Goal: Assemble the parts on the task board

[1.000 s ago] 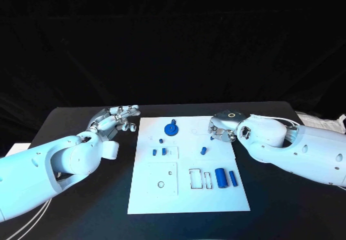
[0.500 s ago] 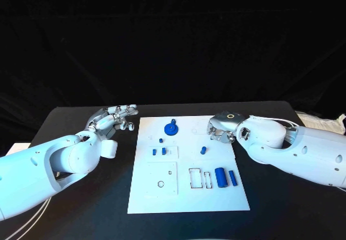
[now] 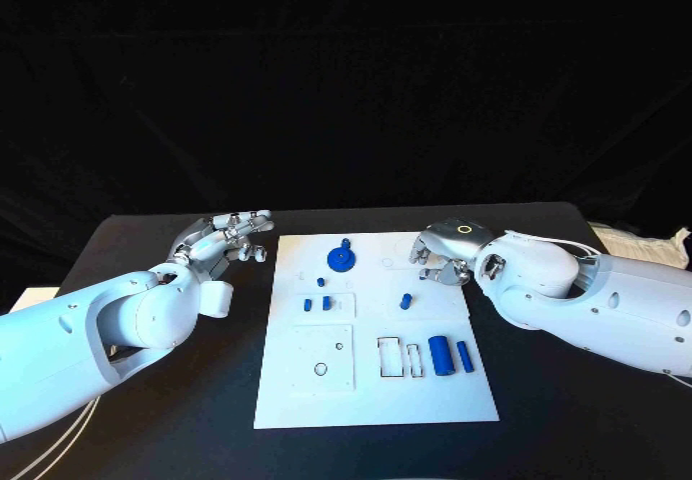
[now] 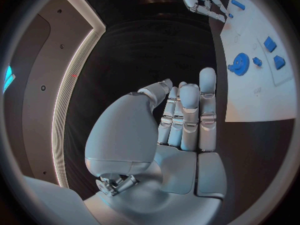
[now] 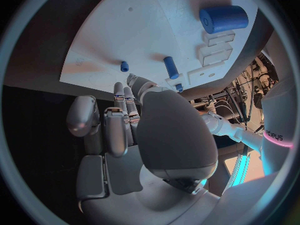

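Parts sit scattered across the task board (image 3: 378, 330), the white plate in the middle of the black table (image 3: 577, 420), and neither hand has one. On the left hand (image 3: 224, 240), the fingers (image 4: 189, 116) are stretched out side by side, loosely together, nothing between them; that hand hovers over bare table just beside the board's far left corner. On the right hand (image 3: 447, 257), the fingers (image 5: 120, 127) are curled downward with nothing in them, poised over the board's far right edge. Out from there: a small blue peg (image 3: 408, 299) lies near the right hand, just toward the board's centre. A blue round gear-like part (image 3: 342, 259) sits in the far middle of the board. Small blue pieces (image 3: 317, 301) cluster on the left side. Nearer the robot, a fat blue cylinder (image 3: 441, 355) and a slimmer blue rod (image 3: 464, 354) lie side by side beside rectangular slots.
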You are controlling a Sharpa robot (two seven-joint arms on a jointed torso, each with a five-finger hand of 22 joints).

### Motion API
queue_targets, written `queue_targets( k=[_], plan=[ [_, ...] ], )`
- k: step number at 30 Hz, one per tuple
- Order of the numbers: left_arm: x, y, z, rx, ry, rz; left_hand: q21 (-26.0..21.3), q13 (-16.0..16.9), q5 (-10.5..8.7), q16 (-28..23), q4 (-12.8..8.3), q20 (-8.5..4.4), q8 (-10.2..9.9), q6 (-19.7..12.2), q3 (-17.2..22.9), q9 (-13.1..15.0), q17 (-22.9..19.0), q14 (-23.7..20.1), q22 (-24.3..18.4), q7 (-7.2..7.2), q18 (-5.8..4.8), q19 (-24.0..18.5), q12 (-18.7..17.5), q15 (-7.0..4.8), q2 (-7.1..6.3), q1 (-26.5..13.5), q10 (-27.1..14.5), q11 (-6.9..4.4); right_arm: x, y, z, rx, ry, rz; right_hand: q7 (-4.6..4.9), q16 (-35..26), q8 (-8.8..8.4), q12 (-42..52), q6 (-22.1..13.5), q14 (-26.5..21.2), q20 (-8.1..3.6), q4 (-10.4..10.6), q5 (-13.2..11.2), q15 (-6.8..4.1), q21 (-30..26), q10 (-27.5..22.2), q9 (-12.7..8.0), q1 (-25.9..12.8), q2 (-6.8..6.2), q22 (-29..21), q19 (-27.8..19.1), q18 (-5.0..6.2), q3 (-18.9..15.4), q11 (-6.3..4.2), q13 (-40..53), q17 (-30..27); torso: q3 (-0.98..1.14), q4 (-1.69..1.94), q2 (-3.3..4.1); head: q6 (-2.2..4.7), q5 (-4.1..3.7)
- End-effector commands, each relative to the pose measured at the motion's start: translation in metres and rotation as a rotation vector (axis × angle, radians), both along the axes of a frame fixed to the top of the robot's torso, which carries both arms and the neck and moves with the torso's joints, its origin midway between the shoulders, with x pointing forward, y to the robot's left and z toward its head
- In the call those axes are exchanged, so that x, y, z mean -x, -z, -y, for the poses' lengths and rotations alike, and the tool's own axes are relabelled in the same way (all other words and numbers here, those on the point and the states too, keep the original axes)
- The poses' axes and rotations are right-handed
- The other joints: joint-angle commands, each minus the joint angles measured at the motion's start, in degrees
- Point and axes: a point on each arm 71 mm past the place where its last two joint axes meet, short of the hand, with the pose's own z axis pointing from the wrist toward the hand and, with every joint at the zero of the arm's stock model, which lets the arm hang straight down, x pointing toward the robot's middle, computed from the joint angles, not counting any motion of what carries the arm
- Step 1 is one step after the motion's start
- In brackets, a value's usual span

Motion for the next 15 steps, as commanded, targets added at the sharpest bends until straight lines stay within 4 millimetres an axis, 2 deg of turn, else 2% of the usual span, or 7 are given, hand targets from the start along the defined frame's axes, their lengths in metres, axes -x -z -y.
queue_targets(
  k=[1,6,15],
  plan=[
    [0.0003,-0.0003,0.0003,0.008,0.005,-0.002,-0.35,0.04,0.27,-0.27,-0.09,0.00,0.30,-0.25,-0.40,-0.06,-0.07,-0.31,-0.11,0.06,0.56,-0.18,0.22,0.09,0.31,0.03,-0.33,0.07,0.0014,0.0008,-0.0005,-0.013,-0.001,-0.024,0.28,-0.21,-0.31,-0.41,-0.31,3.19,0.19,0.11,-0.16,0.19,-0.22,-0.21,-0.08,-0.56,-0.52,-0.03,0.31,0.14,0.43,0.36,-0.28,1.11,0.00,-0.02,-0.04,-0.02,-0.01],
    [0.0004,-0.0002,-0.0001,0.008,0.005,-0.004,-0.35,0.04,0.27,-0.27,-0.09,0.00,0.30,-0.25,-0.40,-0.06,-0.07,-0.31,-0.11,0.06,0.56,-0.18,0.22,0.09,0.31,0.03,-0.33,0.07,0.0021,0.0039,0.0005,0.011,0.010,-0.066,0.31,-0.33,-0.30,-0.55,-0.41,3.15,0.30,0.18,-0.22,0.33,-0.32,-0.51,-0.11,-1.00,-0.90,-0.15,0.23,0.15,0.45,0.45,-0.49,0.94,-0.03,0.12,0.00,-0.04,-0.08],
    [0.0009,-0.0003,-0.0013,0.005,0.007,-0.001,-0.41,0.03,0.28,-0.29,-0.12,0.01,0.29,-0.33,-0.47,-0.08,-0.14,-0.34,-0.16,0.09,0.56,-0.16,0.24,0.10,0.31,0.07,-0.41,0.09,0.0008,0.0084,0.0017,0.044,0.030,-0.109,0.28,-0.39,-0.23,-0.49,-0.34,3.12,0.43,0.24,-0.33,0.55,-0.41,-0.48,-0.10,-1.35,-0.99,-0.25,0.16,0.16,0.52,0.44,-0.53,0.88,-0.03,0.04,0.03,-0.09,0.01]
  ],
)
